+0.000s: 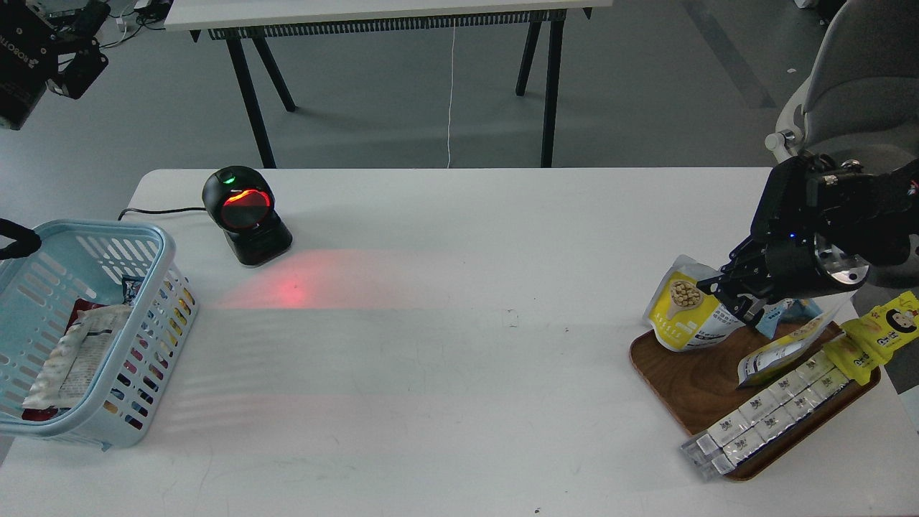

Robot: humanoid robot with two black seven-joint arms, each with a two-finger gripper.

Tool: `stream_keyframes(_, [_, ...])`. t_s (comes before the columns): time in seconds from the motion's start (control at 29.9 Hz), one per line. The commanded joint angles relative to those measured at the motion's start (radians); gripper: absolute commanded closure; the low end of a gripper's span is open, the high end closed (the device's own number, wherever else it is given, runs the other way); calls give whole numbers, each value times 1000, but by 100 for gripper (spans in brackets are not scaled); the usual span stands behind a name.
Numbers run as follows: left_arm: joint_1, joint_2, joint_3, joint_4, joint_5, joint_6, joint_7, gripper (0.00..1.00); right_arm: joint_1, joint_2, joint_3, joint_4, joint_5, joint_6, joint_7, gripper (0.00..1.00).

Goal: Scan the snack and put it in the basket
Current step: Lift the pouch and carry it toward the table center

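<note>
The snack point(682, 309), a yellow and silvery-white pouch with a picture of brown nuts, hangs tilted over the far left corner of the brown wooden tray point(682, 391). My right gripper point(729, 298) is shut on its right edge and holds it a little above the tray. The light blue basket point(166, 248) stands at the table's left edge with a few packets inside. My left gripper point(75, 64) is raised at the far top left, dark and small, so its fingers cannot be told apart.
A black barcode scanner point(244, 215) with a red window stands behind and to the right of the basket and throws red light on the table. The tray also holds a second yellow pouch point(782, 352), a strip of white packets point(768, 413), a yellow packet point(879, 334) and a light blue packet point(786, 312).
</note>
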Motion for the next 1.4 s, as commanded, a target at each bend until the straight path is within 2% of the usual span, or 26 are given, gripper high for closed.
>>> stream_keyframes(0.0, [0,-1,-2,0,0,0,0,0,-2,5,23,0,2,0,0,99])
stream_keyframes(0.4, [2,-1,-2,0,0,0,0,0,-3,95,106,3,43,0,0,99])
stream_keyframes(0.94, [-1,-18,-5,0,0,0,0,0,49,446,120,-12,104,15,0,99])
stream_keyframes(1.14, [-5,-18,-5,0,0,0,0,0,72,586,118,-87,109,17,0,99])
stream_keyframes(1.37, [-9,-17,-5,0,-1,0,0,0,71,678,109,-118,107,18,0,99])
